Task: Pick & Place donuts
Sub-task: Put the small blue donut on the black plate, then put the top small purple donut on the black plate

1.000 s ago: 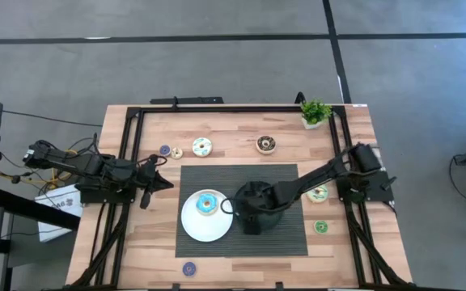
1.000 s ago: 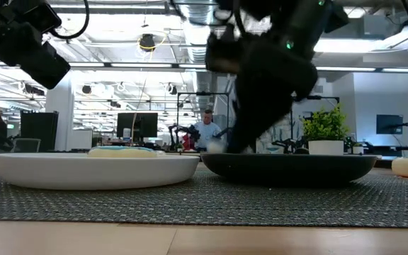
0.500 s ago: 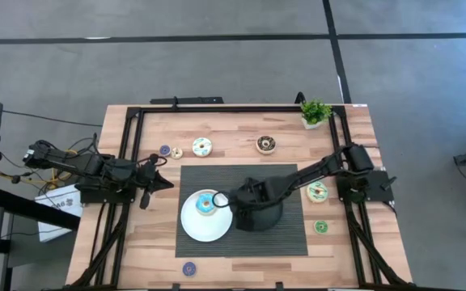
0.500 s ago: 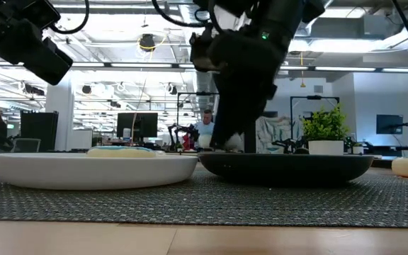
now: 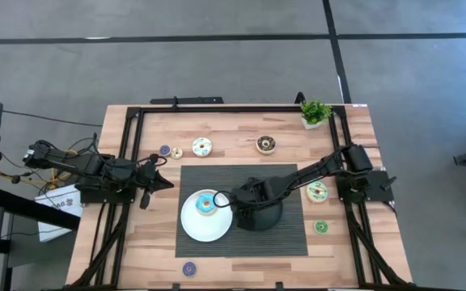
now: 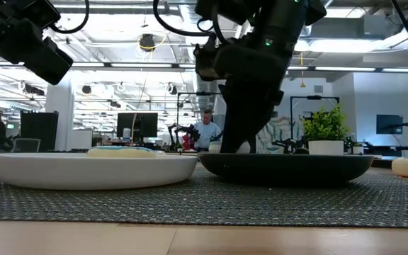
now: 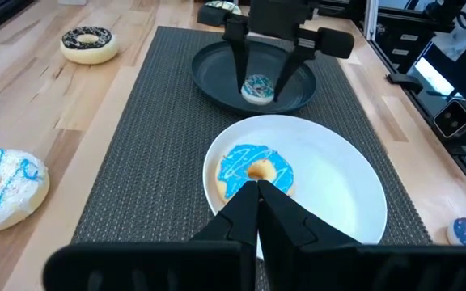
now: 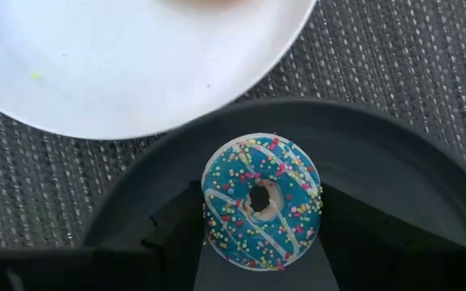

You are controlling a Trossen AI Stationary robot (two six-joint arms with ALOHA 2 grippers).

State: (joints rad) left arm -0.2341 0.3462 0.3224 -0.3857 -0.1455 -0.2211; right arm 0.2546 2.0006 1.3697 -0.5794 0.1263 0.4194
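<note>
right gripper (image 7: 267, 74) jaws spread around sprinkled blue donut (image 8: 261, 200) on black plate (image 8: 395, 174), one on white plate (image 7: 338, 174), rest still on worktop; left jaws pressed together.

black plate (image 5: 272, 217) mostly under the right arm; white plate (image 8: 136, 73) cut off in the right wrist view

We see a small blue sprinkled donut (image 8: 261, 201) lying flat in the black plate (image 8: 395, 174); a larger blue-iced donut (image 7: 256, 170) lies on the white plate (image 7: 338, 186).
</note>
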